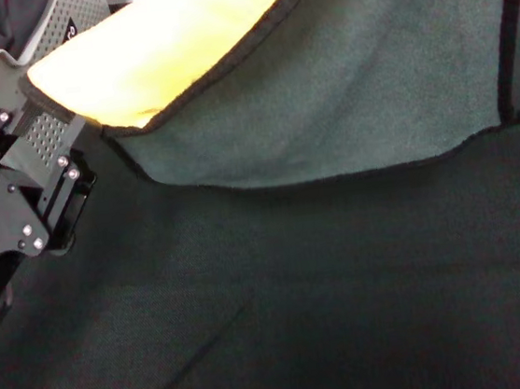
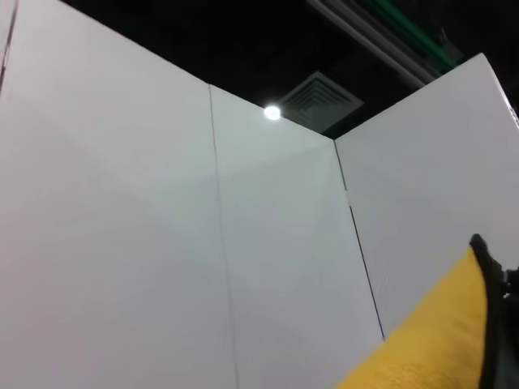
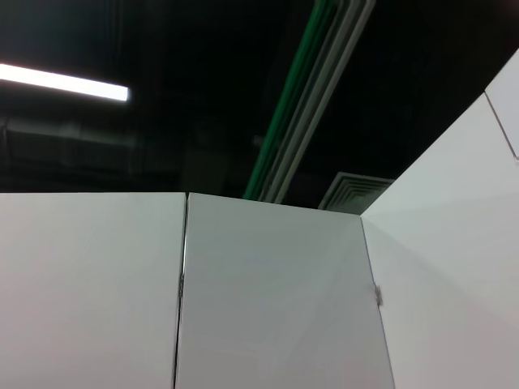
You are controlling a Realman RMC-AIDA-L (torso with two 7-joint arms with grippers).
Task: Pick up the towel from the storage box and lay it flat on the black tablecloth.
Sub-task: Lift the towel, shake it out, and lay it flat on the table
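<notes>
Black tablecloth (image 1: pixel 328 299): fills the near part of the head view, matte, with a faint crease running diagonally at lower left.
Left claw (image 1: pixel 17 208): at the left edge of the head view, a black body with screws, above the tablecloth and just beside the box; whether its fingers are open or closed cannot be told.
Towel (image 1: pixel 342 91): lifted above the tablecloth, spread across the upper middle and right of the head view; the grey-green side faces the camera and hangs down in a curved lower edge with dark stitched edging, while the yellow side shows at upper left where the cloth folds over. In the left wrist view a yellow corner with a dark edge (image 2: pixel 438 340) enters the frame.
Storage box (image 1: pixel 55 49): far left, light grey with dotted sides and a small dark label, partly behind the left claw and the towel's yellow fold.
Right claw: not seen in any view.
White panels (image 3: pixel 268 300): the right wrist view shows these under a dark ceiling with a strip light.
</notes>
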